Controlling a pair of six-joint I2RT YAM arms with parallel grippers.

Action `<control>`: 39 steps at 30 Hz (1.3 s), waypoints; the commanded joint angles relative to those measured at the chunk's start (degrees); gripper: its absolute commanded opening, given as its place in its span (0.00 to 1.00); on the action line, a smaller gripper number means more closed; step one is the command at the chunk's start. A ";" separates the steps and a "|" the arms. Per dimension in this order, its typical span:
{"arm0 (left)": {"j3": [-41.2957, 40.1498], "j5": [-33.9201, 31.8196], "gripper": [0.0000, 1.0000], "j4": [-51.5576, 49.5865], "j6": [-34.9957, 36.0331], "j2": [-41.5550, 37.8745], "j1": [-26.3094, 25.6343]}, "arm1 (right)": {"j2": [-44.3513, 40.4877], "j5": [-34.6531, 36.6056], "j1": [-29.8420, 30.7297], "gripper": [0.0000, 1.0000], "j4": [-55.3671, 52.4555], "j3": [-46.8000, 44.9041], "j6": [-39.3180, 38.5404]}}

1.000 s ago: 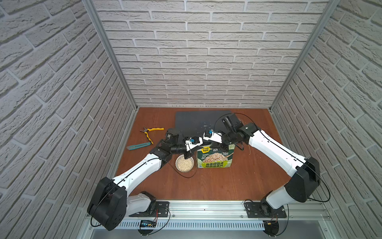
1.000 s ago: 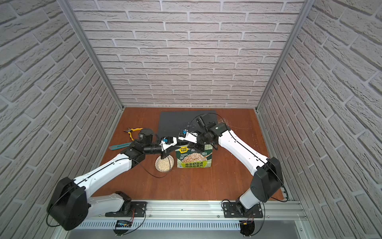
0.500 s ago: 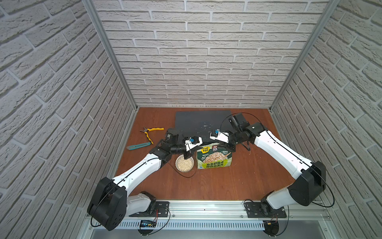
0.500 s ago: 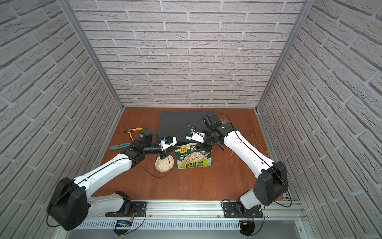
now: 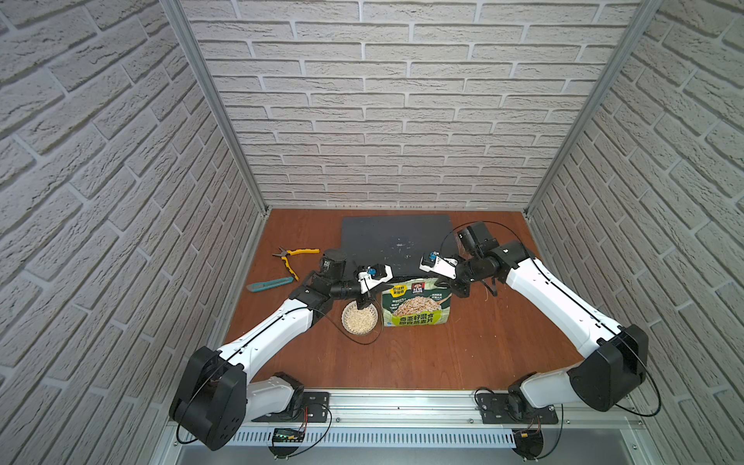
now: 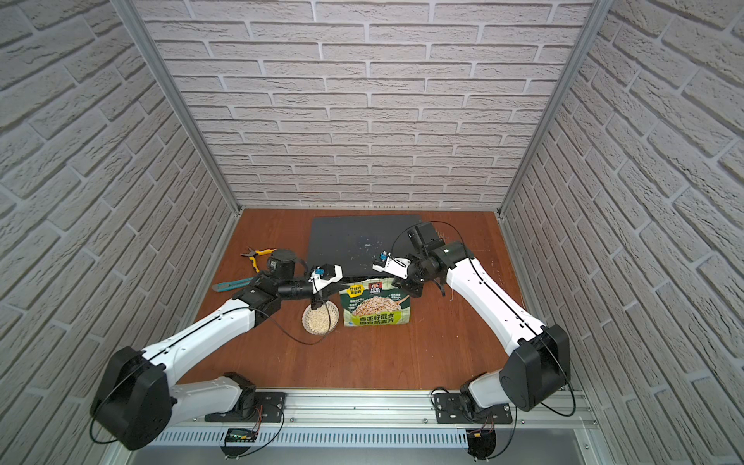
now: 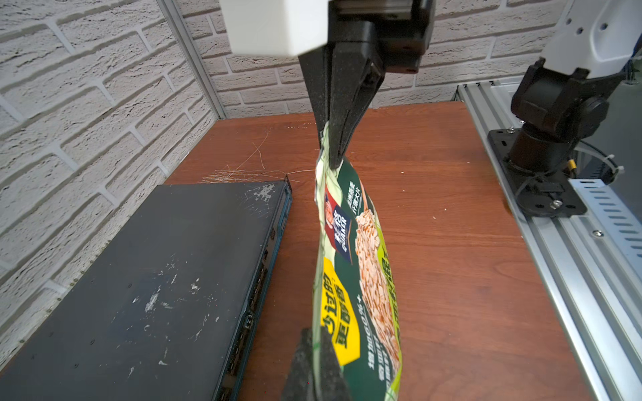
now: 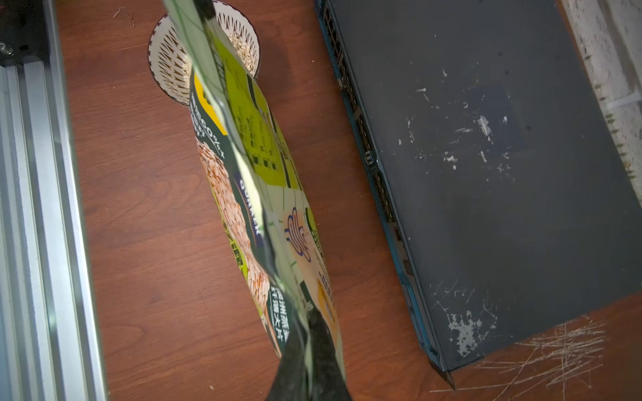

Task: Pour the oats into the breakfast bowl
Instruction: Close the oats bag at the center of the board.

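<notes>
The soft green-and-white checked pouch point(image 5: 414, 308) with the oat picture and Chinese writing is standing upright on the reddish-brown wooden tabletop point(image 5: 443, 362), its printed front facing the arm bases. Whether its base is pressing on the wood or hanging just clear, I cannot tell.

Both arms are gripping the pouch by its top edge. The left end effector point(image 7: 317, 347) is clenching the upper corner nearer the bowl, its dark fingers pinching the foil flat. The right end effector point(image 8: 311, 333) is clenching the opposite upper corner in the same way. The top edge is running taut between them, and the pouch is bulging below it.

The small round white bowl point(image 5: 343, 320) with openwork lattice sides is sitting on the tabletop just beside the pouch, on the robot's left. Pale beige oats point(image 5: 359, 320) are lying inside it, covering its bottom. From the right wrist the pouch's far corner is overlapping the bowl point(image 8: 156, 52).

A dark flat rectangular device point(image 5: 394, 237) with scuffed paint is lying behind the pouch, near the back wall. Yellow-handled pliers point(image 5: 296, 257) and a teal utility knife point(image 5: 269, 284) are lying well apart from the bowl, towards the left wall.
</notes>
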 commanded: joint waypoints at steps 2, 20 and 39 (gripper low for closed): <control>-0.06 1.28 0.00 3.34 -0.31 -2.30 0.92 | -2.97 4.51 -2.27 0.18 -0.54 -1.55 1.41; -0.96 -0.22 0.13 3.14 -1.47 -3.99 1.70 | -11.24 9.55 -6.84 0.55 3.38 -5.70 6.45; -19.82 -57.26 0.98 3.32 -33.45 -35.40 13.83 | -30.50 32.75 -16.48 1.00 65.26 -51.48 46.54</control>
